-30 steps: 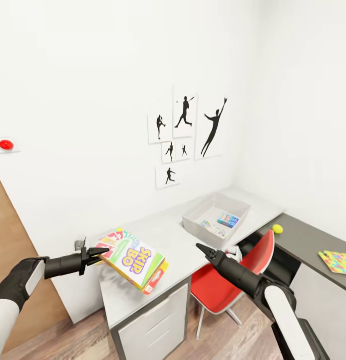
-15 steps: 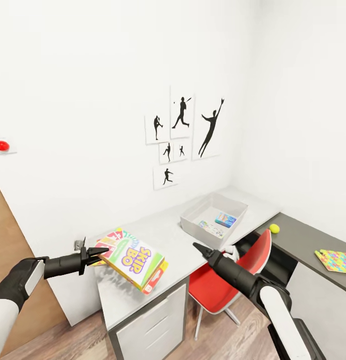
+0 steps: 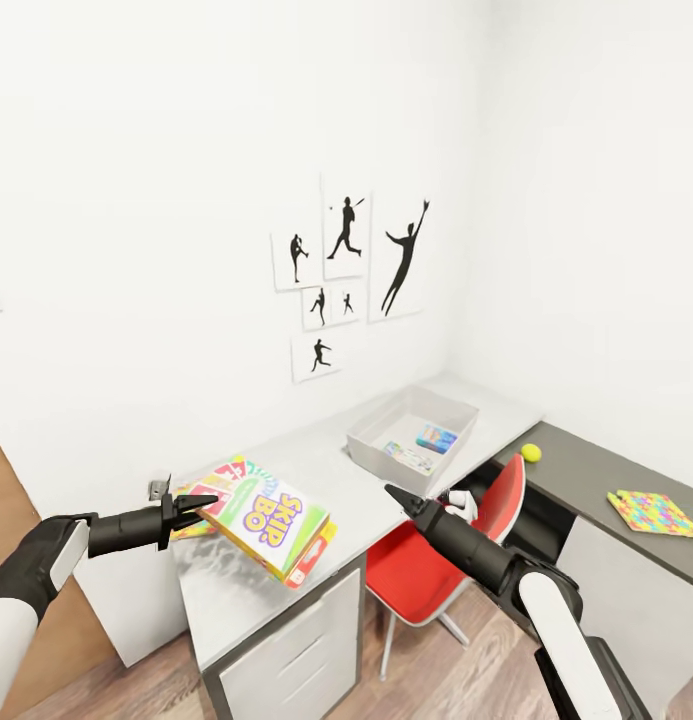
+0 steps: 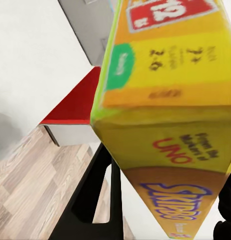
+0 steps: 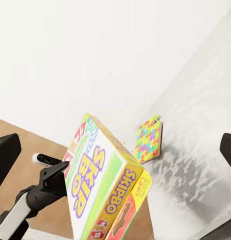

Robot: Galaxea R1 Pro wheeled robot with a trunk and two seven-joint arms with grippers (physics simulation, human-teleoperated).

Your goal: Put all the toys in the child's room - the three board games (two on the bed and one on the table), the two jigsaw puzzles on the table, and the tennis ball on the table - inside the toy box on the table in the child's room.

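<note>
My left gripper (image 3: pixel 206 500) is shut on the corner of a Skip-Bo board game box (image 3: pixel 271 518), held tilted just above the near end of the pale table (image 3: pixel 316 462). In the left wrist view the yellow box (image 4: pixel 165 100) sits between the black fingers (image 4: pixel 93 200). My right gripper (image 3: pixel 396 495) hangs open over the red chair, its fingers (image 5: pixel 5 160) spread wide. The grey toy box (image 3: pixel 371 432) stands farther along the table with two small items inside. One jigsaw puzzle (image 5: pixel 148 139) lies on the table behind the held box. Another puzzle (image 3: pixel 654 512) and the tennis ball (image 3: pixel 530 452) rest on the dark side unit.
A red chair (image 3: pixel 436 575) is tucked under the table beside white drawers (image 3: pixel 286 650). Black silhouette pictures (image 3: pixel 346 270) hang on the white wall. A strip of brown door (image 3: pixel 1 500) shows at the left. Wood-plank floor lies below.
The whole head picture has slid left, so the camera has turned right. Both arms hold the same pose, and the Skip-Bo box stays in the left gripper.
</note>
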